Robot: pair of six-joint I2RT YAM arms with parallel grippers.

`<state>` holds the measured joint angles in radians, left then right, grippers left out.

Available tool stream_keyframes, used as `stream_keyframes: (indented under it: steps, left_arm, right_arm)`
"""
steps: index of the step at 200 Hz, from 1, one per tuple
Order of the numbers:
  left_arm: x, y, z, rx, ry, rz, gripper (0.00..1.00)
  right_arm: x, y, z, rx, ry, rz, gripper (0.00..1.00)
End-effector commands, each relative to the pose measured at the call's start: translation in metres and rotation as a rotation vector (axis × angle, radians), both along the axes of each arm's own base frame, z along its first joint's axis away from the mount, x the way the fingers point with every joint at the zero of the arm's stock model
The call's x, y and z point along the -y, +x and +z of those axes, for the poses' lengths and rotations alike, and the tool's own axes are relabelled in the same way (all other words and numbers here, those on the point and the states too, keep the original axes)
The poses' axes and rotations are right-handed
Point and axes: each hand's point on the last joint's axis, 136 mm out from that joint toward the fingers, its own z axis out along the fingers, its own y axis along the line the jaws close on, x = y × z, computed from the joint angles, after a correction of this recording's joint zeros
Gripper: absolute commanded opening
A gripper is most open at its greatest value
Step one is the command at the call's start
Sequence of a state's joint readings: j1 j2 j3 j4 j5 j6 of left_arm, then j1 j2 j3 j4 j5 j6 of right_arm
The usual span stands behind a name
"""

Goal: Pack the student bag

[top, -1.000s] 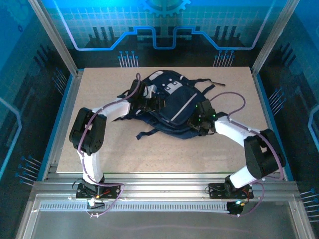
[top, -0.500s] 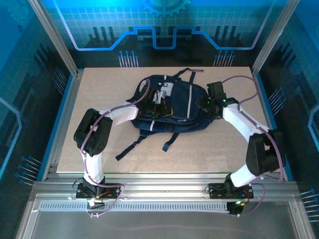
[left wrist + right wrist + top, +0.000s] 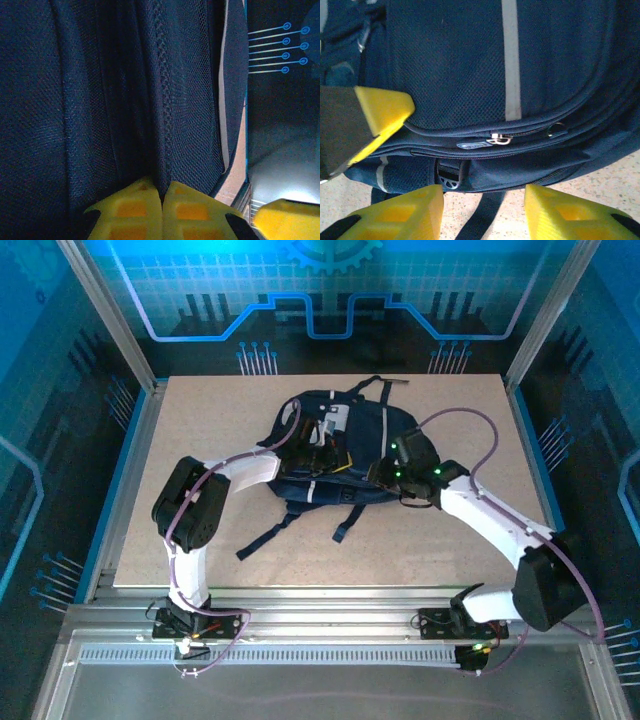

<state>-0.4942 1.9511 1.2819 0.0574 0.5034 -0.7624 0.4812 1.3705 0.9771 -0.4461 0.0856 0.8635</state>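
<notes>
Speckled beige table (image 3: 200,540), flat. Student bag (image 3: 360,445) lies slumped at upper centre: navy woven fabric, grey stripe (image 3: 510,60), black straps (image 3: 275,530) trailing downward. Left gripper (image 3: 162,210): yellow pads pressed together, pinching a mesh fold. Right gripper (image 3: 482,200): jaws apart, empty, below the metal zipper pull (image 3: 499,139).

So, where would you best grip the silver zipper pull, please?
Pinch the tab of the silver metal zipper pull from the strap side, where the open right end effector sits; it lies along a seam of the dark navy fabric backpack.
</notes>
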Motion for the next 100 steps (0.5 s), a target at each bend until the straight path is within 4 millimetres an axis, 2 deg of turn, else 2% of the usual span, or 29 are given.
stream_keyframes:
  steps: [1, 17, 62, 100]
  left_arm:
    - [0.019, 0.001, 0.04, 0.089, -0.096, -0.029, 0.0]
    - [0.02, 0.001, 0.044, 0.095, -0.099, -0.025, 0.0]
    - [0.021, -0.001, 0.046, 0.095, -0.11, -0.02, 0.0]
    - [0.018, -0.004, 0.048, 0.099, -0.106, -0.016, 0.0]
  right_arm:
    - [-0.011, 0.006, -0.006, -0.007, -0.021, 0.027, 0.51]
    - [-0.013, 0.011, -0.012, -0.018, -0.067, 0.026, 0.55]
    - [-0.014, 0.024, -0.031, -0.045, -0.22, 0.01, 0.56]
    - [0.01, 0.034, -0.043, -0.071, -0.4, -0.081, 0.56]
